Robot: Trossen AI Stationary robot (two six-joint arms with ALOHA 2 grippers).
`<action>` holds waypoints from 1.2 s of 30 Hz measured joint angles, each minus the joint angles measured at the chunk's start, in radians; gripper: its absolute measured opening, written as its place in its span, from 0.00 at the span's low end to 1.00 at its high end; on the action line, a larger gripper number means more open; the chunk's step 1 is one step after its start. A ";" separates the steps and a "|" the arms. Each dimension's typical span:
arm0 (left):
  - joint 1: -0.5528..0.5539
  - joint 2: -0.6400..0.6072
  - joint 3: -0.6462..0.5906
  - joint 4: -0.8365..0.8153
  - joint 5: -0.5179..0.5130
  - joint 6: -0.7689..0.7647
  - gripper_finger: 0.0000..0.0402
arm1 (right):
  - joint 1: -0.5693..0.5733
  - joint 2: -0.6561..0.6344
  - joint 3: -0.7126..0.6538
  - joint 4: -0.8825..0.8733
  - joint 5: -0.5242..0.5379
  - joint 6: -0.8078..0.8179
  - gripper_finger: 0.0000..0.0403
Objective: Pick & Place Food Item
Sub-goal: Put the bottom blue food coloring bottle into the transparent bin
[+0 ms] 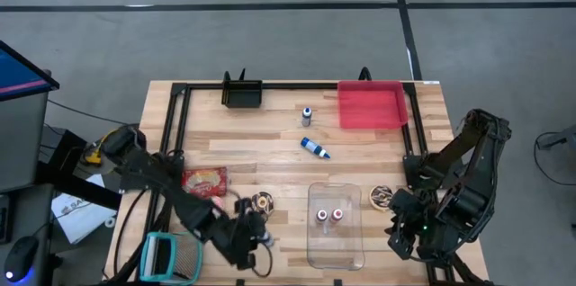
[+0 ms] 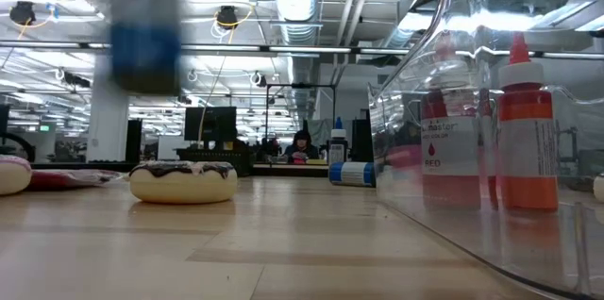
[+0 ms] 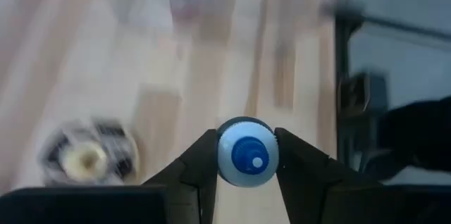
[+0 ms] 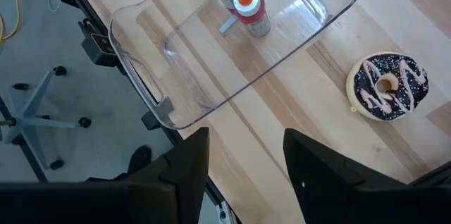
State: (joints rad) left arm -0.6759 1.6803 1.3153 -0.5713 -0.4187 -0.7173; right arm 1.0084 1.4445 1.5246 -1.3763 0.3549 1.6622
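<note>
My left gripper (image 3: 244, 143) is at the table's near edge, left of centre (image 1: 259, 239), shut on a small white bottle with a blue cap (image 3: 246, 155). The low view shows this bottle (image 2: 143, 31) blurred, upright and above the table. A chocolate-iced donut (image 1: 262, 201) (image 2: 182, 182) lies flat on the wood just beyond it. My right gripper (image 4: 246, 146) hangs open with nothing between its fingers over the table's near right corner (image 1: 402, 232). It is beside a clear bin (image 4: 211, 55) and a second iced donut (image 4: 387, 86). My left gripper pinches the bottle's white body (image 3: 224, 155) between its two fingers, one on each side. The wrist view looks down on the blue cap, which stands between the fingertips. The bottle is upright and lifted clear of the table.
The clear bin (image 1: 335, 223) holds two red-capped bottles (image 1: 329, 215). A red packet (image 1: 205, 181) lies left of the donut, and a teal object (image 1: 166, 254) sits at the near left. Farther back are a blue bottle lying down (image 1: 315, 147), a small bottle (image 1: 307, 116), a red tray (image 1: 371, 104) and a black box (image 1: 242, 94).
</note>
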 joint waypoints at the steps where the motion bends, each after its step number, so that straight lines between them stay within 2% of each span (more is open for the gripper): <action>1: 0.022 -0.009 0.021 0.001 0.007 0.044 0.27 | 0.000 0.000 0.000 -0.001 0.003 -0.001 0.43; 7: 0.169 0.012 0.213 -0.010 0.118 0.307 0.27 | 0.000 0.000 0.000 -0.012 0.013 -0.006 0.43; 12: 0.249 0.131 0.405 -0.109 0.204 0.447 0.27 | 0.000 0.000 -0.001 -0.034 0.015 0.006 0.43; 20: 0.246 0.319 0.609 -0.142 0.264 0.497 0.27 | 0.017 -0.008 -0.001 -0.052 0.064 0.047 0.43; 27: 0.230 0.397 0.635 -0.086 0.269 0.475 0.27 | 0.040 -0.013 -0.001 -0.067 0.089 0.084 0.43; 36: 0.243 0.431 0.635 -0.068 0.234 0.478 0.27 | 0.038 -0.013 -0.001 -0.067 0.093 0.085 0.43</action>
State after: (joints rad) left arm -0.4334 2.1113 1.9505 -0.6398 -0.1844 -0.2390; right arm 1.0462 1.4315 1.5238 -1.4437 0.4479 1.7473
